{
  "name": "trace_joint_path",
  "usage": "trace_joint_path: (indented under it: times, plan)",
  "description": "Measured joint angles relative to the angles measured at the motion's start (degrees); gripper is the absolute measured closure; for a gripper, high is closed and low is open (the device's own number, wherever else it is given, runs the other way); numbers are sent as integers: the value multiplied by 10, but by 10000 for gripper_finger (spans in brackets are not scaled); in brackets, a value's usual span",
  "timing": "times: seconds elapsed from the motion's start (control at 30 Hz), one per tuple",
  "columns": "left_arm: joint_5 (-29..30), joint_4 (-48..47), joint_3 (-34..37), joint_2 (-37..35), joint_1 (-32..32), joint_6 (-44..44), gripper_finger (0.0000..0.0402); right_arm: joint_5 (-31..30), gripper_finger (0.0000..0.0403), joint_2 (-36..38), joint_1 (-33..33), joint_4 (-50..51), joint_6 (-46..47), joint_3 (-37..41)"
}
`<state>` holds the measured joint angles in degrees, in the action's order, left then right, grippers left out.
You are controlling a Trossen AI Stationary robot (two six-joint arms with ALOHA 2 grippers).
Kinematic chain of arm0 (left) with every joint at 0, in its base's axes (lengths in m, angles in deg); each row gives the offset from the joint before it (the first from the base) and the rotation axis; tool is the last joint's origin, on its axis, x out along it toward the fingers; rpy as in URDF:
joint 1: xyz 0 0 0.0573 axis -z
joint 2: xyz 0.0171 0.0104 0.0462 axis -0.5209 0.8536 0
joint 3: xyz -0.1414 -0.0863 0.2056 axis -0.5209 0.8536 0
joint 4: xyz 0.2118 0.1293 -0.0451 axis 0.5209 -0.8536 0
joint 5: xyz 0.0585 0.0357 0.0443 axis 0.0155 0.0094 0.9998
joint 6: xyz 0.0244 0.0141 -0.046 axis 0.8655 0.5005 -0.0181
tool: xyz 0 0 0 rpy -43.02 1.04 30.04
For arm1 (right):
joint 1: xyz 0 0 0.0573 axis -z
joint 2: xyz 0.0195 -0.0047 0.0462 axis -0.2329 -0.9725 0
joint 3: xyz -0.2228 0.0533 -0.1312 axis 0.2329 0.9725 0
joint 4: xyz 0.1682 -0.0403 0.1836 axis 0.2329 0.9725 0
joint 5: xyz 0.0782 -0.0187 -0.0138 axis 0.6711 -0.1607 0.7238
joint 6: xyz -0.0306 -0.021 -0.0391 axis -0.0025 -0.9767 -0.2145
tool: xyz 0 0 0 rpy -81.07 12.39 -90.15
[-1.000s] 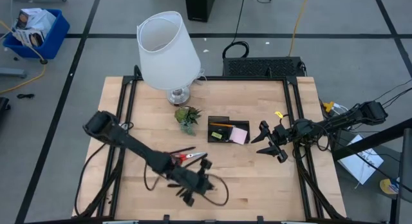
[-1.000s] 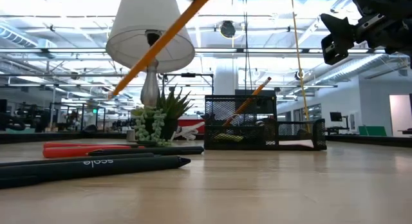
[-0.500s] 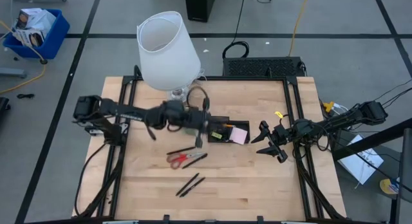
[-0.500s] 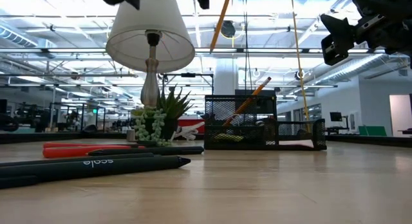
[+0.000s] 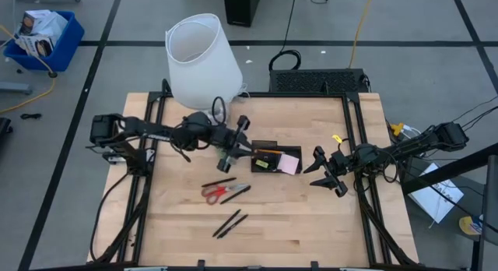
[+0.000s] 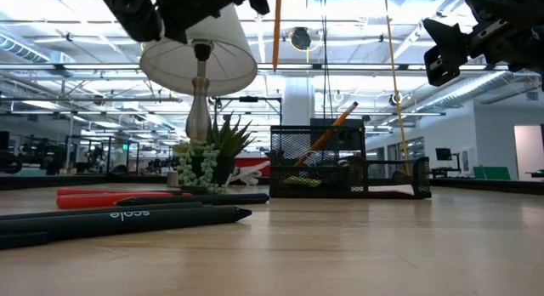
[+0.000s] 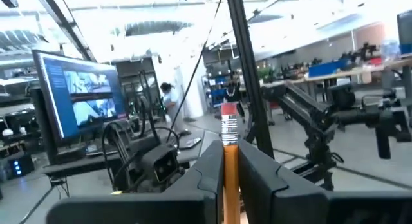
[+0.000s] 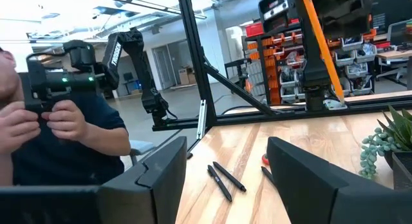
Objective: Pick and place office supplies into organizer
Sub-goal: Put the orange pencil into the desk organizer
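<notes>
I find the left fingers (image 7: 257, 176) closed on an orange pencil (image 7: 230, 156), which stands between them with its eraser end pointing up and away from the wrist. In the low view the pencil (image 6: 276, 28) hangs close to upright, its lower tip above the organizer (image 6: 348, 164) and not yet inside it. From overhead, the left gripper (image 5: 231, 156) sits just beside the organizer (image 5: 276, 159), on its lamp-and-plant side, with the pencil's long axis near vertical. I judge that the coming move turns on carrying that tip sideways over the nearest compartment, then lowering.

The organizer already holds another pencil, leaning, and a pink pad (image 5: 289, 163) in its right-hand section.

The right gripper (image 5: 331, 171) waits well above the table near the organizer's far side, its fingers (image 8: 309, 166) half open and holding nothing. The left arm has the work in hand.

Still on the table, nearer the front edge: red scissors (image 5: 220, 191) with pens alongside, and two black pens (image 5: 230, 223) further forward, all lying flat and apart from the organizer. A person (image 8: 58, 140) stands beyond the table in the right wrist view.
</notes>
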<state>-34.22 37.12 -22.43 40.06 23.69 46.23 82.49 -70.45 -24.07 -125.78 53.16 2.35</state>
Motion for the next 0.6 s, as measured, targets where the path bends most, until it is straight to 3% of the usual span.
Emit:
trace_joint_path:
  times: [0.27,0.4,0.6]
  plan:
    - [37,9,58,3,-4,59,377,0,193,0,0,0,0,0]
    - [12,61,68,5,-9,81,365,0,194,0,0,0,0,0]
    - [-20,117,63,46,-31,82,380,0,191,0,0,0,0,0]
